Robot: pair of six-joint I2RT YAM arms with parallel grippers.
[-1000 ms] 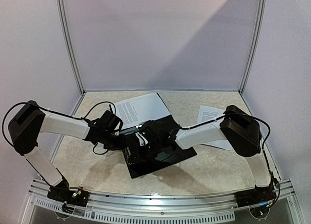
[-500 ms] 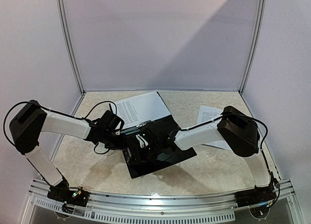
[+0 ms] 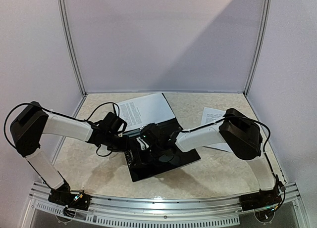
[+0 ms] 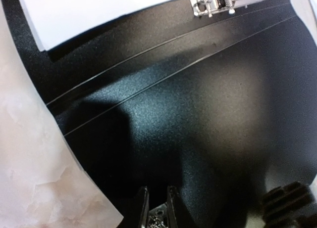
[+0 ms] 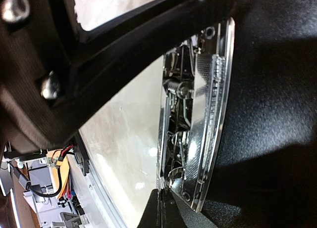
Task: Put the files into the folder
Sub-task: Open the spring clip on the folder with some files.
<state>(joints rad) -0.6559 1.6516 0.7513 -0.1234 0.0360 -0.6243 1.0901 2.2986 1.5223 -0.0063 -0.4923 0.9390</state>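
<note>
The black folder (image 3: 171,161) lies open in the middle of the table, with a printed white sheet (image 3: 143,108) on its far half. In the left wrist view that sheet (image 4: 94,15) and the metal clip (image 4: 225,0) sit beyond the bare black inside (image 4: 208,99). My left gripper (image 3: 130,155) is at the folder's left edge, its jaws (image 4: 157,208) closed to a narrow gap on the cover. My right gripper (image 3: 144,145) is shut, its tips (image 5: 166,213) pressed against the near end of the clip (image 5: 210,99). Another file (image 3: 214,115) lies at the right, partly under the right arm.
The marbled tabletop (image 3: 94,168) is ringed by white walls and a metal rail (image 3: 163,208) along the near edge. In the right wrist view a black bracket (image 5: 99,65) crosses the upper left, close above the clip, and the table (image 5: 124,144) shows beside the folder.
The right gripper has closed and moved a little left along the clip. The right arm's elbow has shifted slightly left. The left arm has stayed where it was.
</note>
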